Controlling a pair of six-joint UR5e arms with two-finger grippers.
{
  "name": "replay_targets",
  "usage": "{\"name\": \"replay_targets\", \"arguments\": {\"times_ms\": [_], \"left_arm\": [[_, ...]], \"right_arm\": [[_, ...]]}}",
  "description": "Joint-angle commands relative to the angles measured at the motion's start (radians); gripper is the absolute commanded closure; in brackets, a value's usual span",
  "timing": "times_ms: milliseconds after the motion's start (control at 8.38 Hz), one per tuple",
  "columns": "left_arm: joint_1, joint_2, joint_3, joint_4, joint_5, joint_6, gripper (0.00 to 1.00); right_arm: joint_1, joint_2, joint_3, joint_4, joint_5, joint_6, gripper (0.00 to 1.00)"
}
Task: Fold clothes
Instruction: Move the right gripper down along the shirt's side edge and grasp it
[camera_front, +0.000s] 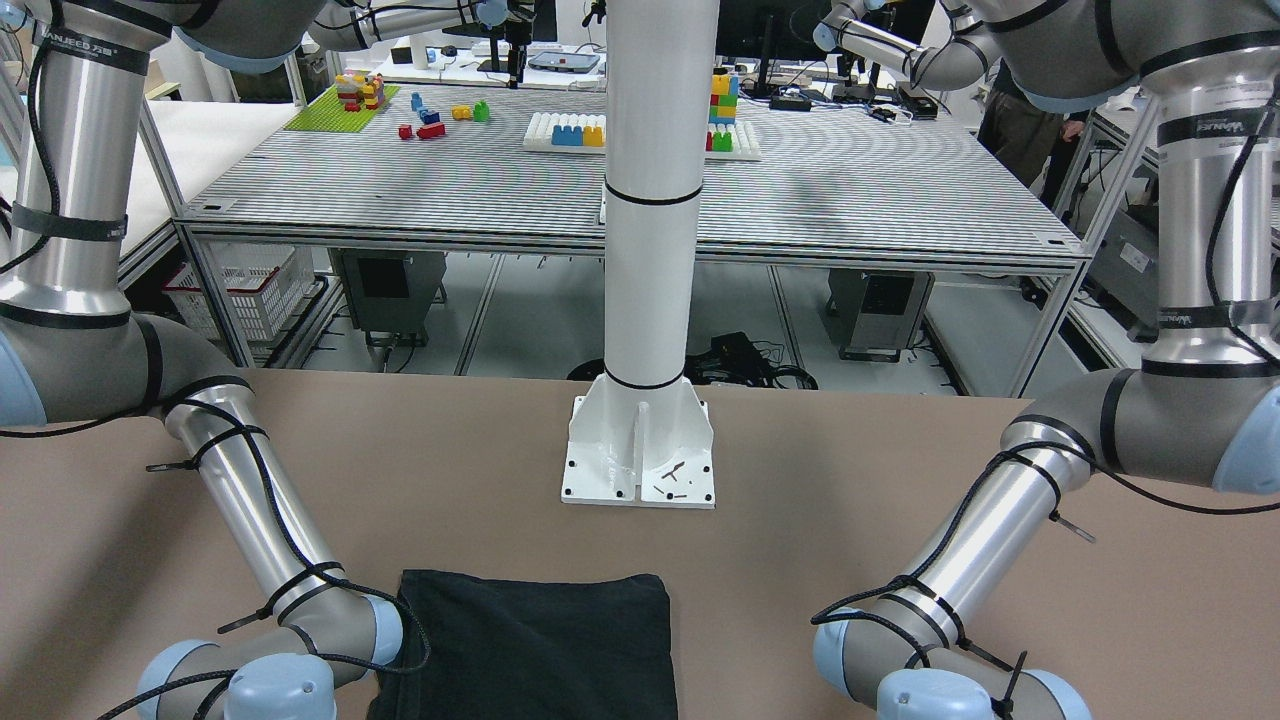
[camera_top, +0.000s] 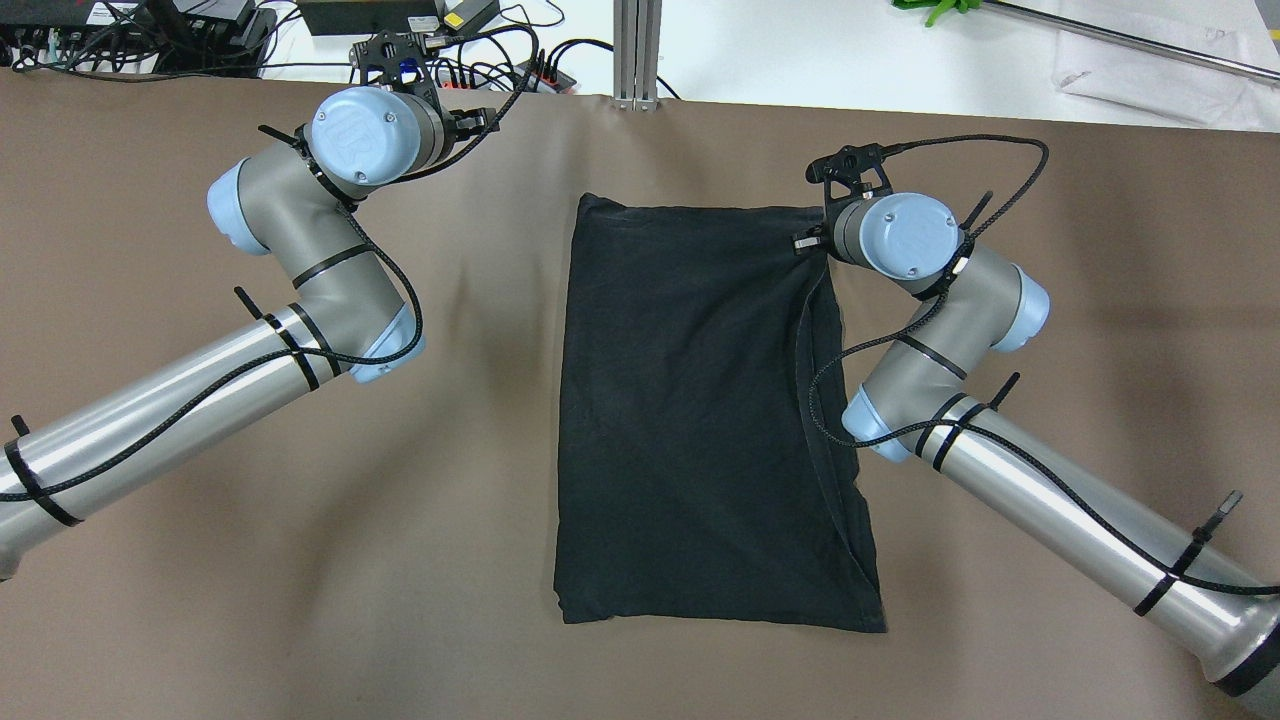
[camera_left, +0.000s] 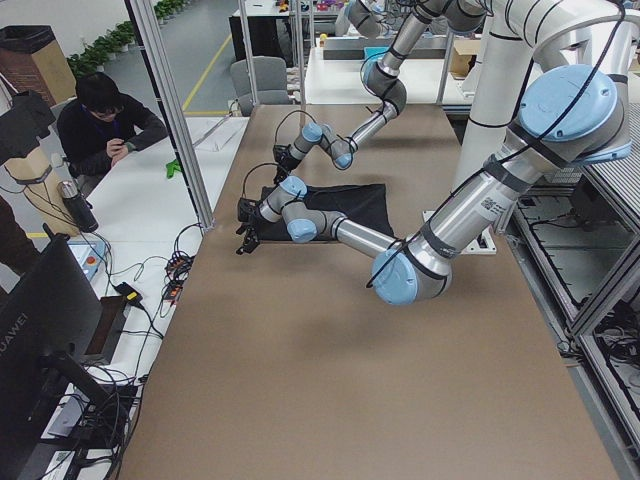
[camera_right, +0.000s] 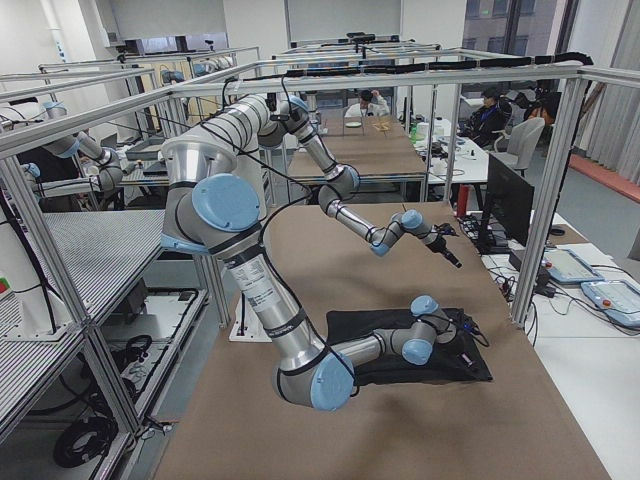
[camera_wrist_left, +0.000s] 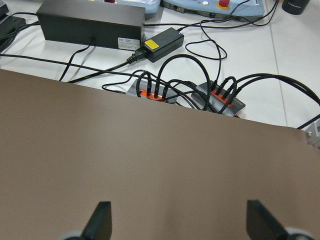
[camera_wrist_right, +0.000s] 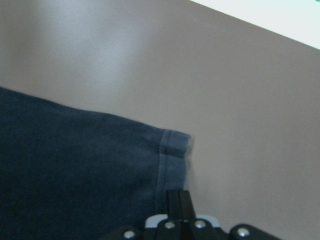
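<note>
The clothes are one dark charcoal garment lying flat as a tall rectangle mid-table, with a folded layer along its right side. In the right wrist view my right gripper has its fingers pressed together at the hemmed far-right corner of the clothes, low on the table. My left gripper is open over bare brown table near the far edge, well to the left of the garment, with nothing between its fingers. The front-facing view shows only the garment's robot-side end.
The white pillar stands on its base plate at the robot-side edge. Cables, hubs and a black power box lie just beyond the far edge. A seated person is at the neighbouring desk.
</note>
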Motion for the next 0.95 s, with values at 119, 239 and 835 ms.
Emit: {"name": "replay_targets", "arguments": {"times_ms": [119,239,835], "left_arm": [[0.0,0.003,-0.001,-0.002,0.0,-0.003,0.05],[0.0,0.005,-0.001,-0.002,-0.001,-0.003,0.05],[0.001,0.001,-0.004,-0.002,-0.002,-0.004,0.06]], "right_arm": [[0.002,-0.006,0.185,-0.197,0.142,0.078,0.06],[-0.007,-0.017,0.265,-0.303,0.143,0.14,0.06],[-0.145,-0.121,0.374,-0.446,0.121,0.276,0.13]]}}
